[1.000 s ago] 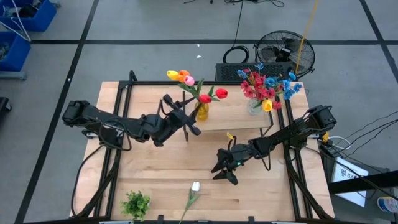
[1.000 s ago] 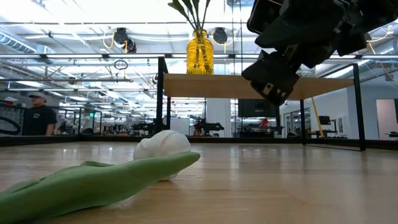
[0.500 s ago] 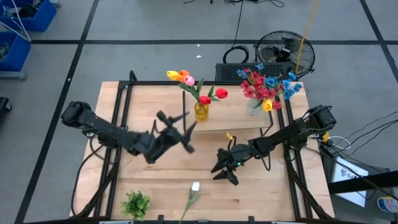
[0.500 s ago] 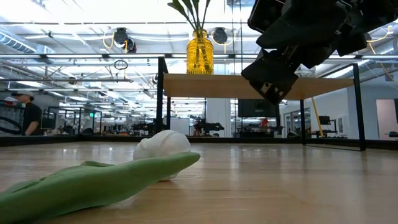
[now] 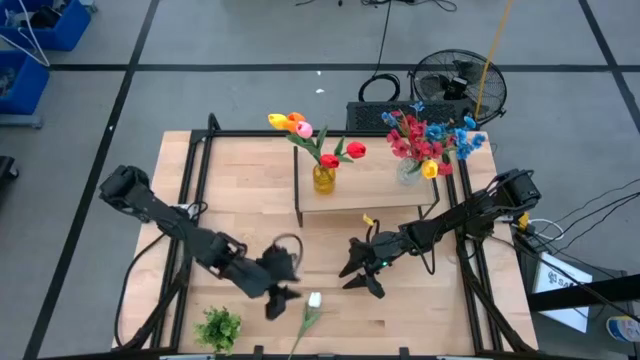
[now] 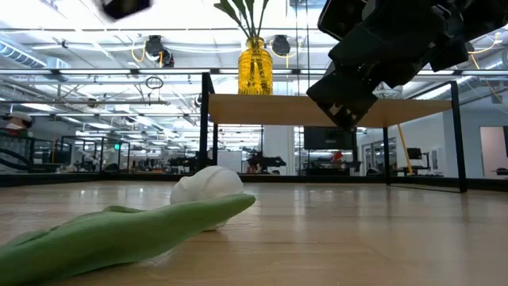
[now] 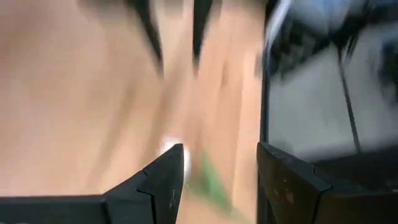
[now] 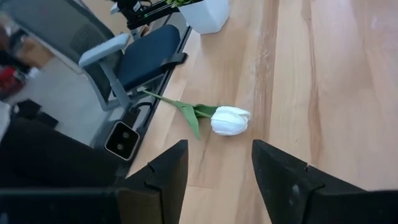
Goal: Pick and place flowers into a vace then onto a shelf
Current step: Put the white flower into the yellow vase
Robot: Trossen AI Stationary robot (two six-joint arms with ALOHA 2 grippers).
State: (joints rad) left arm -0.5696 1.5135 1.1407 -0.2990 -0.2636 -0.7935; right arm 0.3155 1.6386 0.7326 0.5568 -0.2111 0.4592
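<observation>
Lying loose on the counter [image 5: 400, 310], the white tulip [image 5: 314, 300] looks light, floppy; left hand [image 5: 281, 292], fingers apart, should pinch its stem.

Left wrist view: motion blur throughout; the white tulip [image 7: 169, 147] and its green stem appear only as smears between the left hand's fingers [image 7: 163, 176]. High view: left hand [image 5: 279, 285] blurred, finger spacing unreadable. Low view: left hand cut off at the top edge; yellow vase [image 6: 255, 67] shows stems only, with blooms out of frame; tulip stem cropped at the lower left corner. Right wrist view: white pot [image 8: 208, 14] cut off at the top edge.
</observation>
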